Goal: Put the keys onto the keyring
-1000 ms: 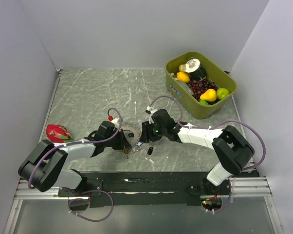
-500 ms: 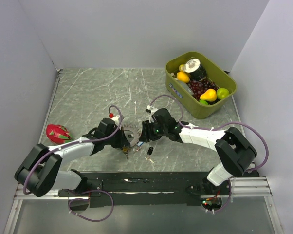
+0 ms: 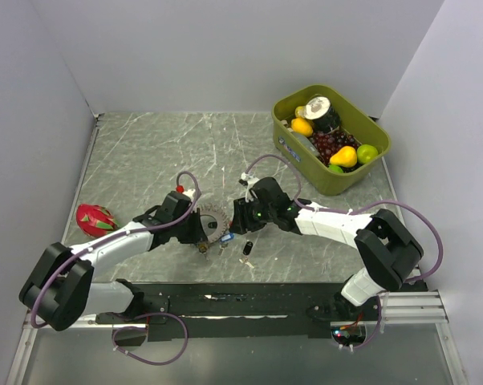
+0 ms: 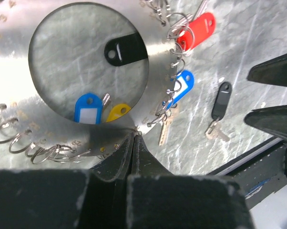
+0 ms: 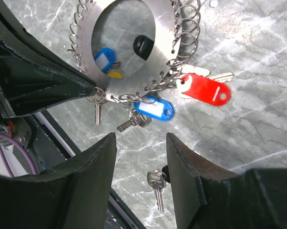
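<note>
Keyring (image 4: 155, 57): flat metal disc edged with small wire loops, its rim caught between the tips of the left fingers (image 4: 146, 160).
Left grip: pinched tight on the disc's edge.
Right fingers (image 5: 86, 186): partly open, holding nothing, above the disc's far side.
Red key (image 4: 197, 31): hooked on a rim loop, ahead of the left fingers.
Blue key (image 4: 182, 86): looped beside it, nearer the right fingers' gap.
Black key (image 4: 220, 102): loose on the bench (image 4: 258, 28), apart from the disc, under the right fingers.

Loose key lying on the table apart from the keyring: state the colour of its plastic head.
The loose key has a black head, and the left wrist view shows it best.
</note>
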